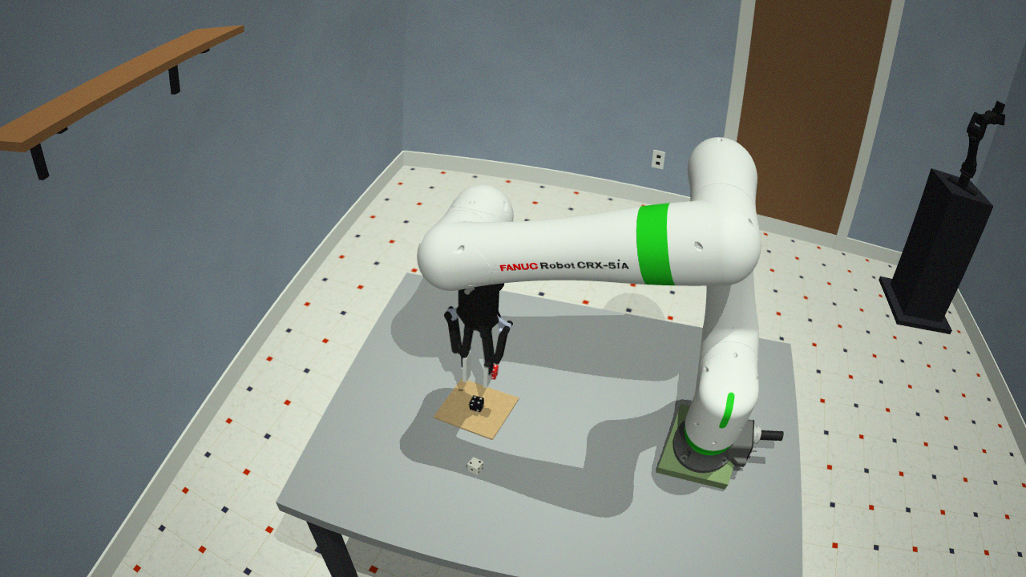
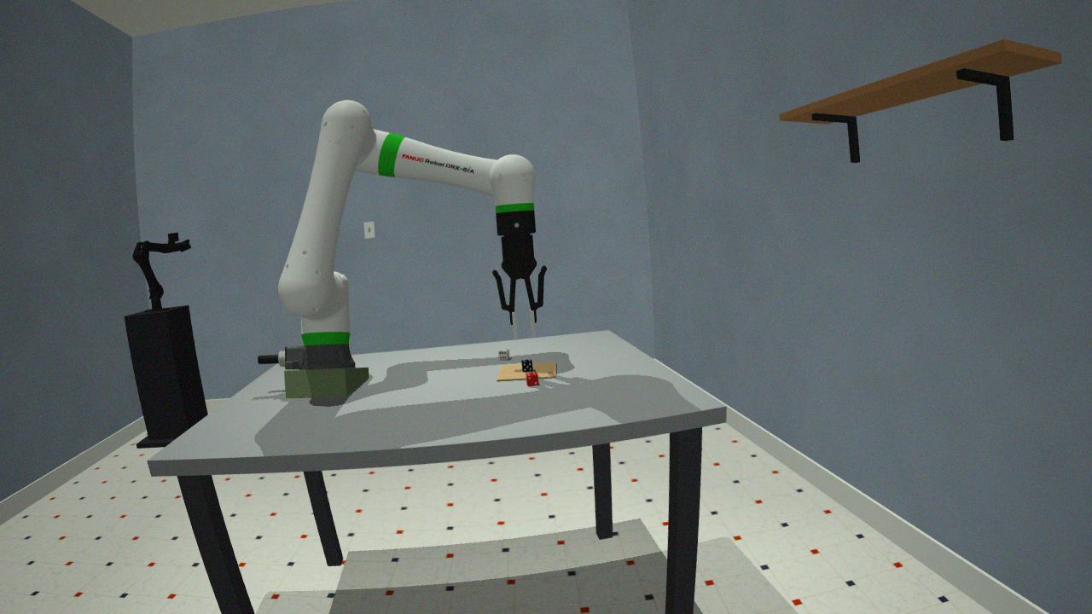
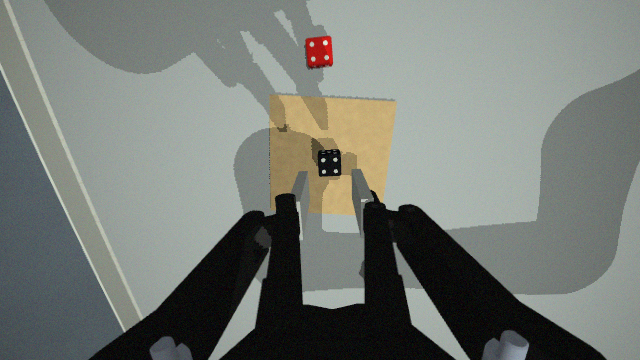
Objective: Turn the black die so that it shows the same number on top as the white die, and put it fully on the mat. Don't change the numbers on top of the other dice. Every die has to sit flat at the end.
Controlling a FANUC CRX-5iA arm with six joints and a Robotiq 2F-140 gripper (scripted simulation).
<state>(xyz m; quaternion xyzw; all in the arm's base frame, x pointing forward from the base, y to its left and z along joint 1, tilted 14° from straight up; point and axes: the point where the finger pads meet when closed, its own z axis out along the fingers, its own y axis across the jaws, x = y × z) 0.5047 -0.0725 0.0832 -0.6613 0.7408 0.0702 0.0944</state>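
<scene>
1. Arm reaches out level from its base, wrist turned straight down
2. Gripper hangs high above the mat
3. Fingers parallel, drawn narrow, nothing between them

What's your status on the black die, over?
Gripper narrowed, holding nothing, high above the mat. Black die flat on the mat, four up. Red die just off the mat's edge; nothing blocking descent.

my top view looks down from high behind the table; exterior faces it from a little above table height, far off; wrist looks straight down, nearer. all share the mat.
</scene>
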